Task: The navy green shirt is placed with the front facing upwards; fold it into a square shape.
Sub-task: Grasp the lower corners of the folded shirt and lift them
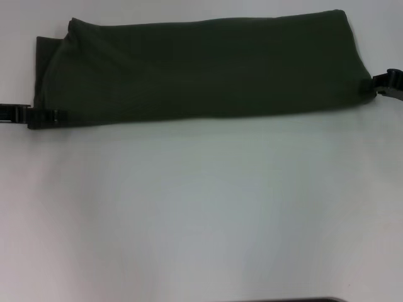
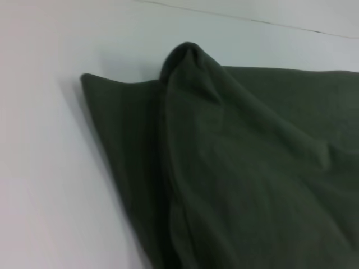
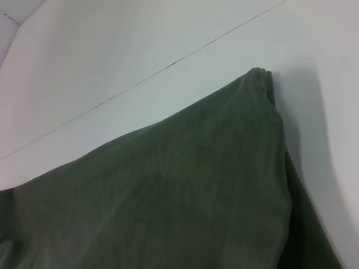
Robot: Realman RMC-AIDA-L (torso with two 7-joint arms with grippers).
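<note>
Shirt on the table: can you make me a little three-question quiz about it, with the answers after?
1. True or false: the shirt lies as one long folded band across the far part of the white table.
2. Which side of the shirt shows on top? A) cream letters B) plain green C) a black label
3. Fill in: the left gripper is at the shirt's near left corner, and the right gripper is at its ______ end.

Key
1. True.
2. B: only plain green cloth shows in all three views.
3. Right. Each gripper meets the cloth at one end of the band.
</note>
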